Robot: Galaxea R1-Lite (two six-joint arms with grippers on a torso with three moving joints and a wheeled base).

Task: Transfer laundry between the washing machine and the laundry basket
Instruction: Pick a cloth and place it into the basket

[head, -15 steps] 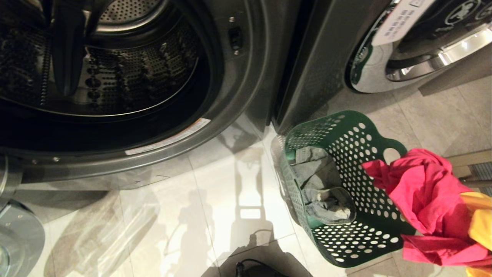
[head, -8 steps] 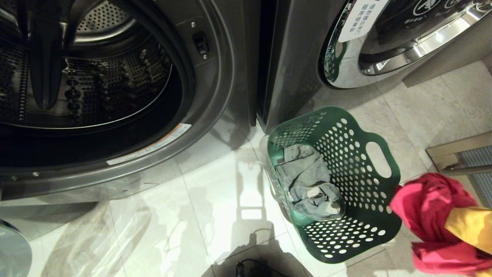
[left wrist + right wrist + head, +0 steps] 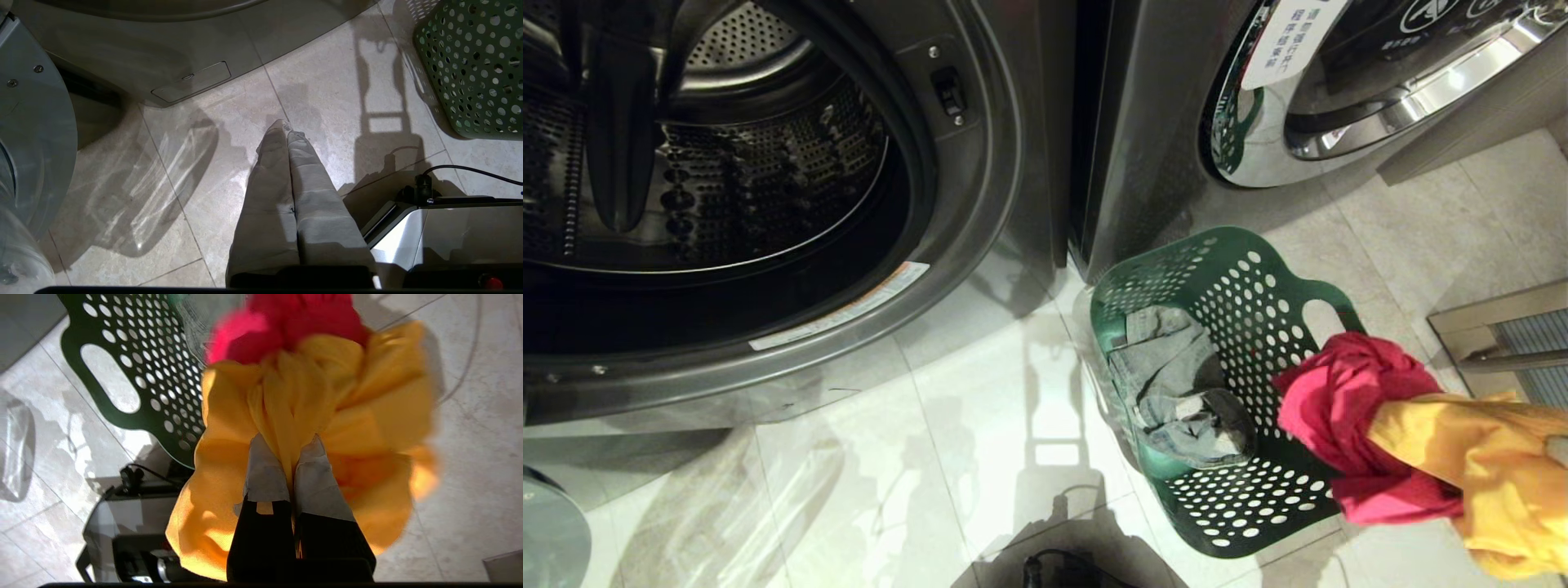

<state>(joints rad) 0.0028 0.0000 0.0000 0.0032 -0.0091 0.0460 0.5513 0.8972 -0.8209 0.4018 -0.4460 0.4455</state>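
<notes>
On your far left the washing machine (image 3: pixel 980 163) stands with its door open, and you look into a perforated drum with no clothes visible in the part you can see. Your left tool (image 3: pixel 287 134) hangs over the pale floor tiles (image 3: pixel 335 102) in front of that machine, its two fingers pressed together on nothing. Right of centre, the green laundry basket (image 3: pixel 1258 278) sits on the floor just beside the neighbouring machine (image 3: pixel 1143 122), with a grey garment (image 3: pixel 1184 392) bunched inside against its left wall. At the right, your right tool (image 3: pixel 291 451) is clamped on the yellow-orange garment (image 3: pixel 1486 465), and the pink-red garment (image 3: pixel 1339 400) hangs bundled with it, over the basket's right rim and handle. You cannot tell whether that bundle touches the rim.
</notes>
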